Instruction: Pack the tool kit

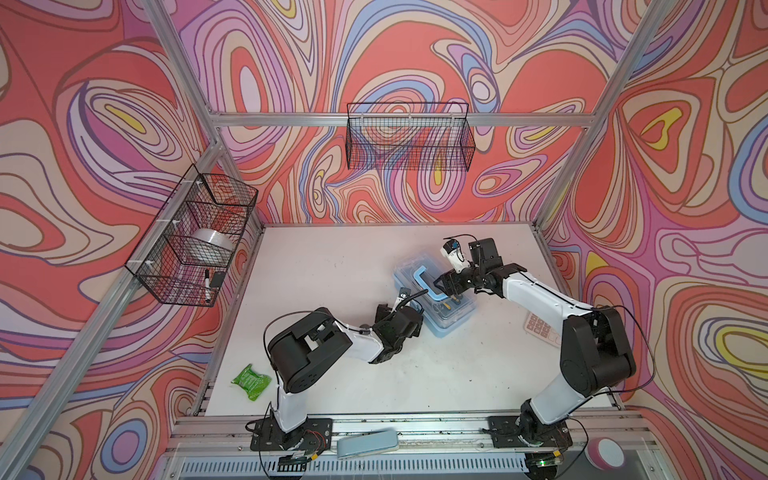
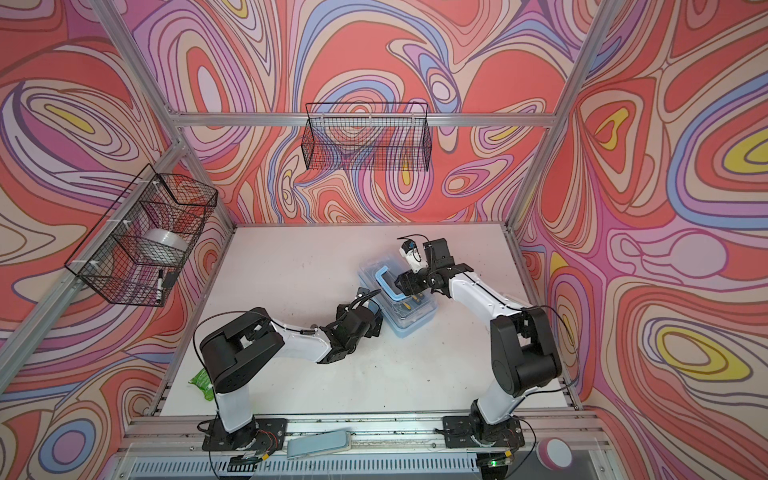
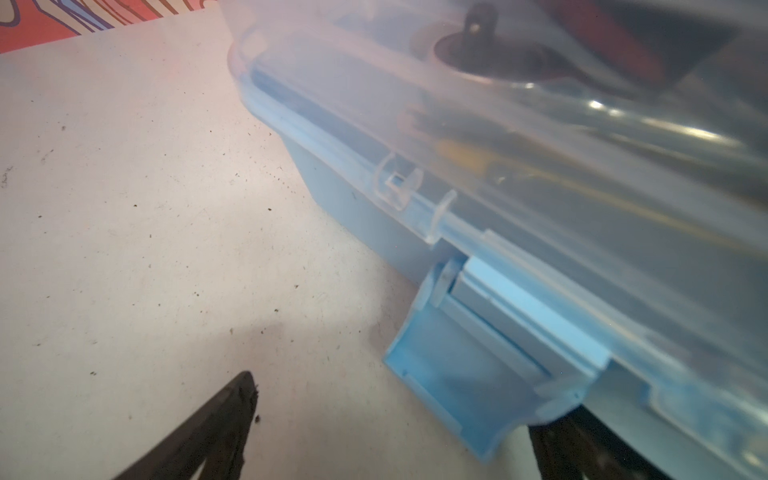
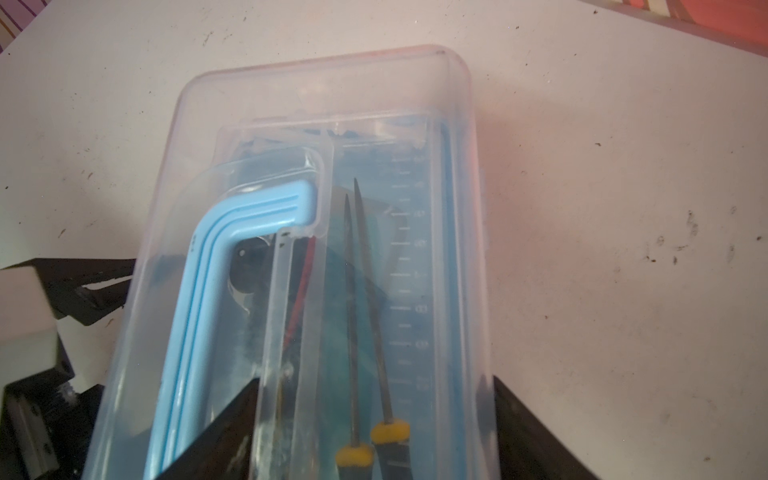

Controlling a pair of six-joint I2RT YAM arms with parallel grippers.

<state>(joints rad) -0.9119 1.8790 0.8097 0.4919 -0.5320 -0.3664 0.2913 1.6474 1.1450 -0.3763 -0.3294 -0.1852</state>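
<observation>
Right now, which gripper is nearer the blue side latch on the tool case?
Left. The left gripper sits low beside the case, jaws open, the latch just ahead of them. The right gripper is over the clear lid by the handle, away from that latch.

The white table [image 1: 332, 266] bore the tool kit [image 1: 451, 320] right of centre, a pink calculator [image 1: 540, 327] at the right edge, and a green packet [image 1: 250, 380] front-left.

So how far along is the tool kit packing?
Nearly done. Tools lie inside the case and the clear lid is down. Right now the right gripper is closed on the lid, seemingly steadying it, and the left gripper is open beside the blue latch. Remaining: that latch hangs unfastened and needs snapping shut.
</observation>
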